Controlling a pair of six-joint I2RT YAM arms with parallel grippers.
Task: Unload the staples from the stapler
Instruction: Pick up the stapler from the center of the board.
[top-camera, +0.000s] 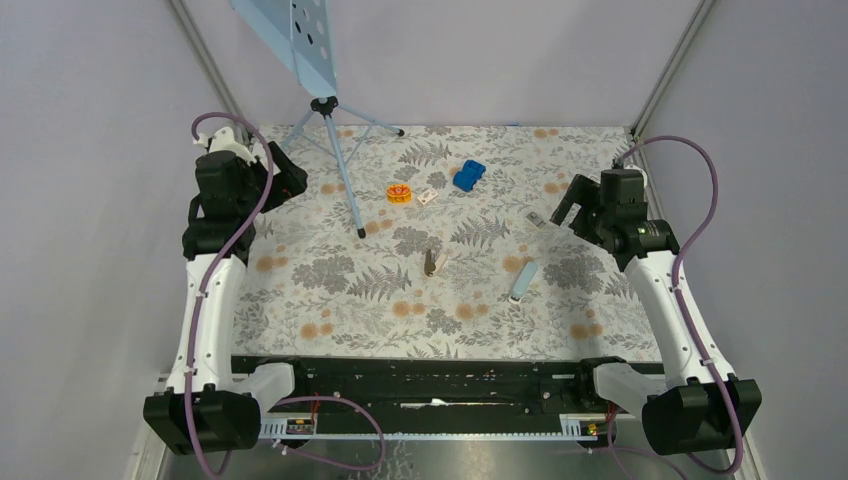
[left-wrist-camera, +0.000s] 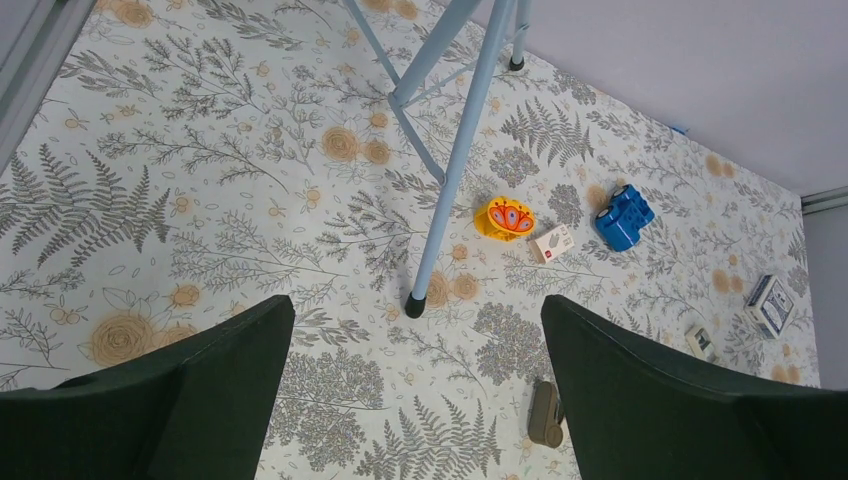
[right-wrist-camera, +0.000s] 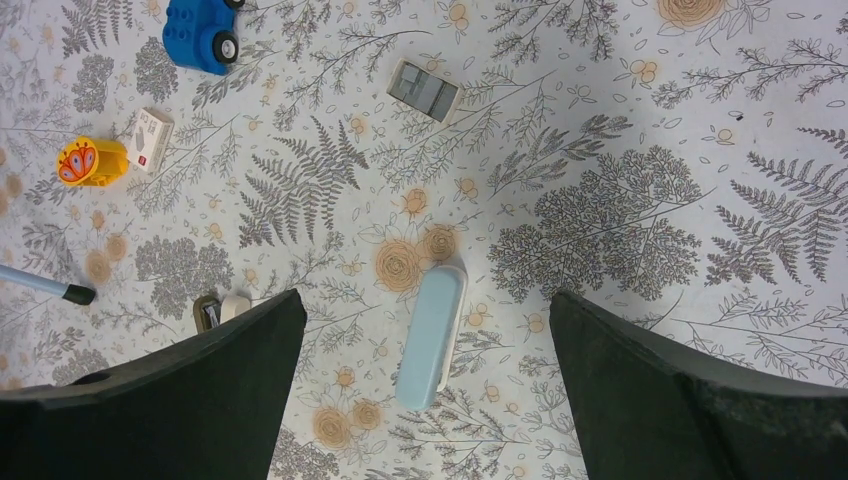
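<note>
The stapler (top-camera: 523, 280) is a light blue, closed bar lying flat on the floral cloth right of the middle. In the right wrist view the stapler (right-wrist-camera: 430, 335) lies below and between my open fingers. No loose silvery staples show in any view. My right gripper (top-camera: 566, 210) hovers open and empty above the cloth, behind and right of the stapler; it also shows in its wrist view (right-wrist-camera: 425, 297). My left gripper (top-camera: 292, 180) is open and empty, held high at the back left, far from the stapler; it also shows in its wrist view (left-wrist-camera: 416, 305).
A blue tripod (top-camera: 345, 170) stands at the back left, one foot (left-wrist-camera: 415, 305) under my left gripper. An orange toy (top-camera: 400, 193), a white box with an orange mark (top-camera: 428, 197), a blue toy car (top-camera: 468, 176), a small grey box (top-camera: 535, 220) and a brown object (top-camera: 432, 262) lie around.
</note>
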